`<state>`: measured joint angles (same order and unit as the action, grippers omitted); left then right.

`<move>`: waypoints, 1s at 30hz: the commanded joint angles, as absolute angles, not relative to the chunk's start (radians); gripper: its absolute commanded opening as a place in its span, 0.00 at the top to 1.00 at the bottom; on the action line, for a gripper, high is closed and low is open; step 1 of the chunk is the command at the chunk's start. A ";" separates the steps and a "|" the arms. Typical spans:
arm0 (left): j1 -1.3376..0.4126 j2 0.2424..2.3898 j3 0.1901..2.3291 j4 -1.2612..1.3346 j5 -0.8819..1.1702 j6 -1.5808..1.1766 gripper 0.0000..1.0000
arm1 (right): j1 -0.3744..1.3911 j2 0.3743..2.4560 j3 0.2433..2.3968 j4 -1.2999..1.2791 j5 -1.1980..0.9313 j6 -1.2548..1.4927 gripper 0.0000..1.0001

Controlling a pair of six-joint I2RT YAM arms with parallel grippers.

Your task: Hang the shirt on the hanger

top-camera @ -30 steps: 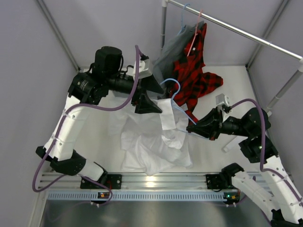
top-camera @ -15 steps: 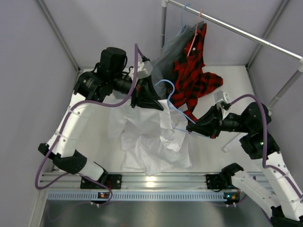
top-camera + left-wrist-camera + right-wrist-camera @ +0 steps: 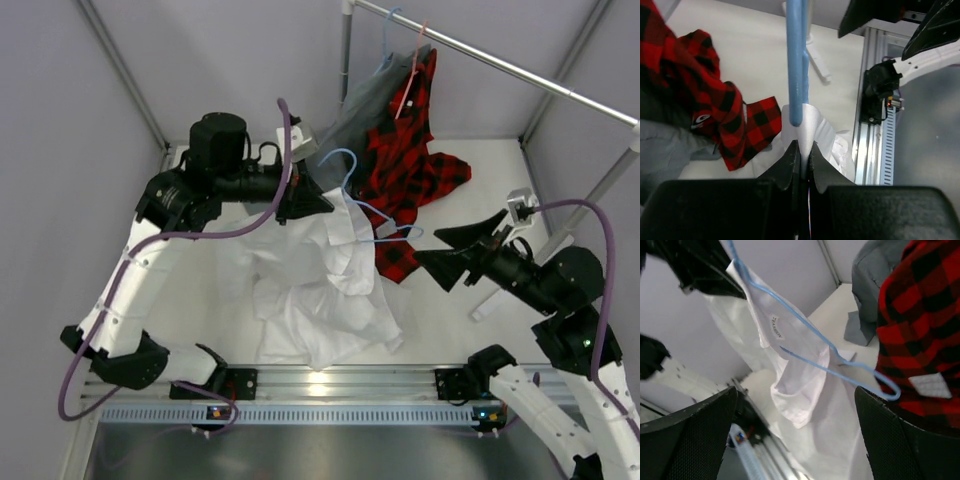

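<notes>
Shirt [image 3: 320, 290]: collar raised, the rest heaped on the bench [image 3: 205, 300]. Hanger [image 3: 796, 60] has one shoulder inside the neck, its other end and hook bare. Left hand [image 3: 801, 152] is pinched tight on the white cloth where the hanger enters; right hand [image 3: 428, 249] is spread wide and holds nothing. Roughly half done: the second shoulder is still to be covered.

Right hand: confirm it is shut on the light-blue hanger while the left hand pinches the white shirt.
Wrong on the right hand: it is open, fingers spread wide, not shut on the hanger, as the top external view shows. The left hand does pinch the white shirt.
</notes>
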<state>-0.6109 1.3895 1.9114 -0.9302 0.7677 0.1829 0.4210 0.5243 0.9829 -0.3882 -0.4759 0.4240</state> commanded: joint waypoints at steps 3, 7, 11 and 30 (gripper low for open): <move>-0.614 1.218 1.792 -0.729 0.552 0.008 1.00 | 0.405 0.414 0.766 -0.375 -0.351 1.084 0.16; -0.615 1.155 1.697 -0.660 0.505 -0.052 1.00 | 0.414 0.406 0.695 -0.219 -0.382 1.281 0.35; -0.614 1.105 1.582 -0.554 0.471 -0.133 1.00 | 0.463 0.512 0.753 -0.301 -0.339 1.270 0.32; -0.627 1.081 1.493 -0.434 0.414 -0.238 1.00 | 0.910 0.781 0.649 -0.088 0.081 1.307 0.46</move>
<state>-0.6235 1.1099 1.4994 -0.5350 0.4126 -0.2161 0.8803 0.7769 0.6476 -0.1864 -0.0044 1.2945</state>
